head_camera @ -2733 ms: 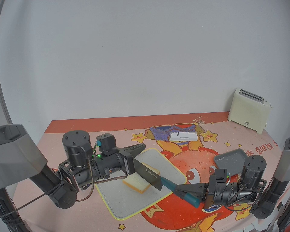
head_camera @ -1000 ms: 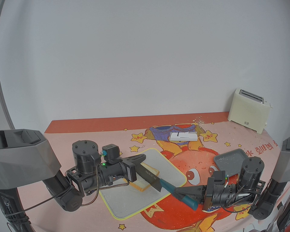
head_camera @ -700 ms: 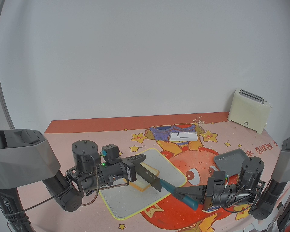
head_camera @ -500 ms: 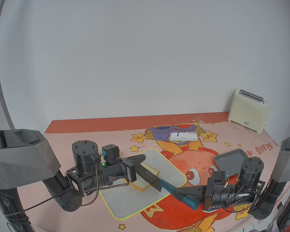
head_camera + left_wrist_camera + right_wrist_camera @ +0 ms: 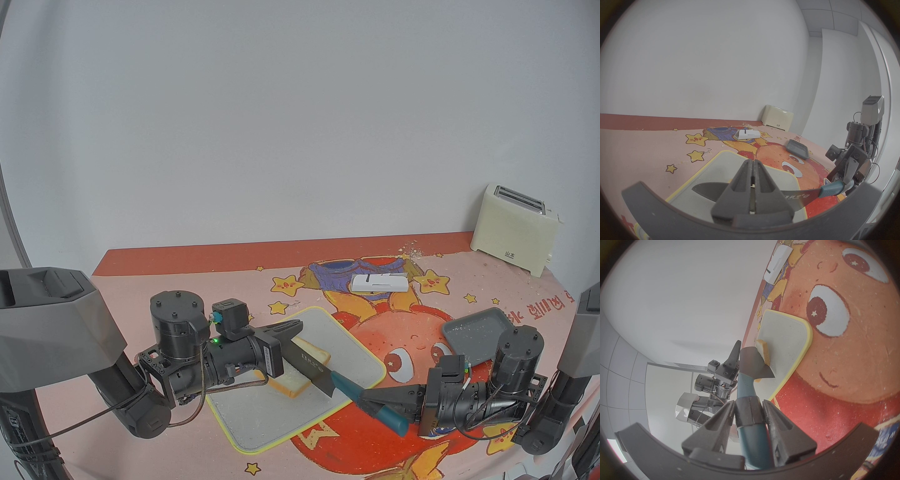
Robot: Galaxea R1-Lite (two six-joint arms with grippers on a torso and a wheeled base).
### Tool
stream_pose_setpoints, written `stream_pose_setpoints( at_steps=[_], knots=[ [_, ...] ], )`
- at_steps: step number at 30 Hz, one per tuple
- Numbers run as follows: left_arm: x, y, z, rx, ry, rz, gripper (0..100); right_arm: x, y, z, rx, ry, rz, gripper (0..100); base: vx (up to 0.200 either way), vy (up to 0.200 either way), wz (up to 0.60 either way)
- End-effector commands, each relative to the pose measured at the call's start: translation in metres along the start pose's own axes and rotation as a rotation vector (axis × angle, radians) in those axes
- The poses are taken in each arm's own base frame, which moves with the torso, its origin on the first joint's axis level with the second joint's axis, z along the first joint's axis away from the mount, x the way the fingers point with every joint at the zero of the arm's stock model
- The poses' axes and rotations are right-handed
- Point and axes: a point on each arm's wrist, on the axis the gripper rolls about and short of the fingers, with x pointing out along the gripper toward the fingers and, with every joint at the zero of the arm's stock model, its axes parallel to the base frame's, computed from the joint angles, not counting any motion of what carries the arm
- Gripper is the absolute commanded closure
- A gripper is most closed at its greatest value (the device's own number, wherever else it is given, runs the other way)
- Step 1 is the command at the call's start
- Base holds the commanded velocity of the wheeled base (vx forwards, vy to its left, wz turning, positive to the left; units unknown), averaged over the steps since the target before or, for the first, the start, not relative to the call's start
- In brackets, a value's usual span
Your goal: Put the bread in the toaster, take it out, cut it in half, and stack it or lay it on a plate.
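A slice of bread (image 5: 290,380) lies on the white, yellow-rimmed cutting board (image 5: 269,412). Across the slice runs the dark blade of a knife (image 5: 309,365) with a teal handle. My right gripper (image 5: 369,395) is shut on that handle at the board's right edge; the right wrist view shows its fingers (image 5: 725,424) clamping the handle, with the blade (image 5: 753,362) against the bread (image 5: 764,351). My left gripper (image 5: 299,325) is shut with nothing in it, just over the far side of the slice. In the left wrist view its fingers (image 5: 762,184) sit above the blade (image 5: 797,196).
The cream toaster (image 5: 515,228) stands at the table's far right corner. A grey plate (image 5: 478,331) lies right of the board, close behind my right arm. A white flat object (image 5: 379,283) rests beyond the board.
Since 2.7 s ago my left arm has shifted right and its gripper has come lower and nearer the bread. Over the last second the knife and both grippers have hardly moved.
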Motion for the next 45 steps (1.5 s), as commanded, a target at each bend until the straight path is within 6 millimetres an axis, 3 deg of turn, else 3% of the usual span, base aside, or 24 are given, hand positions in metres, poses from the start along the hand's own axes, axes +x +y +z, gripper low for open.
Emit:
stream_pose_setpoints(
  at_steps=[1,9,18,35,45],
  knots=[
    [0.001,0.001,-0.003,-0.004,0.009,0.003,100,0.0,0.001,-0.001,-0.003,0.005,0.004,100,0.0,0.0,0.0],
    [0.001,0.002,-0.003,-0.004,0.008,0.006,100,0.001,0.001,-0.001,-0.005,0.005,0.004,100,0.0,0.0,0.0],
    [-0.004,-0.004,0.01,0.008,-0.034,-0.011,100,0.003,-0.004,-0.001,0.006,0.01,-0.016,100,0.0,0.0,0.0],
    [-0.003,-0.002,0.005,0.002,-0.015,-0.003,100,-0.001,0.005,-0.001,-0.012,0.002,0.018,100,0.0,0.0,0.0],
    [-0.003,-0.002,0.006,0.004,-0.021,-0.006,100,0.001,0.0,-0.001,-0.002,0.005,0.0,100,0.0,0.0,0.0]
  ],
)
